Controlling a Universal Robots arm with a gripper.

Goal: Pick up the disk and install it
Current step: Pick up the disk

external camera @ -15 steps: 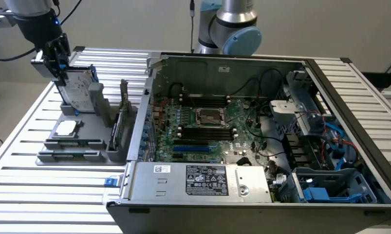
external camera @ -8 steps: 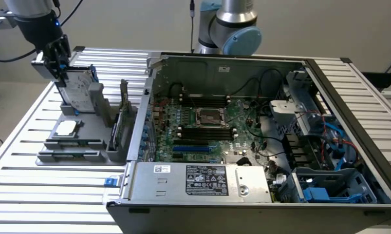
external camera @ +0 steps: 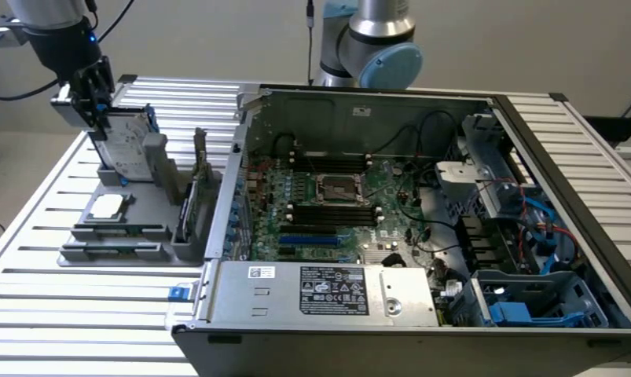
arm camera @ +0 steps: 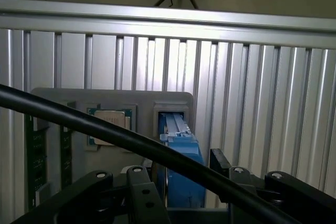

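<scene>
Open computer case point(external camera: 378, 114) on slatted table point(external camera: 85, 314); square chip point(external camera: 108, 206) in grey holder point(external camera: 148, 214).

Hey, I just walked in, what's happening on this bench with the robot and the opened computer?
The robot arm's gripper hangs at the top edge of the flat silver-grey hard drive in its blue plastic carrier. The drive stands on edge in a slot of the grey parts holder on the slatted aluminium table. It is not yet in the open black computer case, on the exterior view's right.
</scene>
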